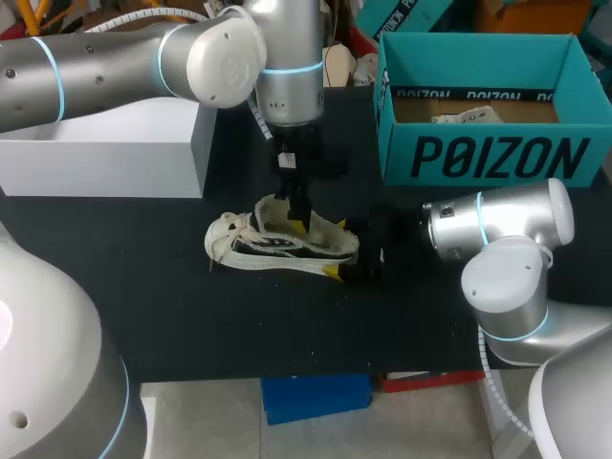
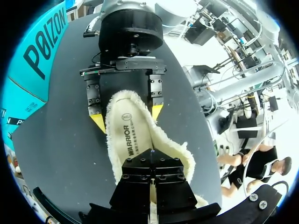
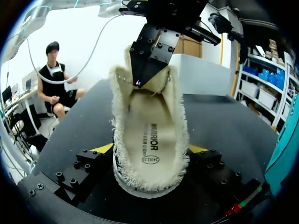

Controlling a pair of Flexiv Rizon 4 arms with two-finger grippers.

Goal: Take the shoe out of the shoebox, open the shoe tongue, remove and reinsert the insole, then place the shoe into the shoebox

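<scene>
Front edge: bare surface (image 1: pixel 191 316) at the shoe's 6 o'clock, the most open room.
Right claw (image 3: pixel 152 149): grasping the shoe (image 1: pixel 277 244) at its heel, mid-surface.
Left claw (image 2: pixel 150 186): clenched, tips buried at the shoe's front; what it pinches is hidden.
Risk: a hard pull could drag the shoe free or crumple the insole (image 2: pixel 131 140).
Far side: shoebox (image 1: pixel 497 158) at 2 o'clock, white box (image 1: pixel 105 158) at 10, hemming any lift.

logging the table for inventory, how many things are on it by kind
shoe: 1
boxes: 2, the teal shoebox and the white box
total: 3
</scene>
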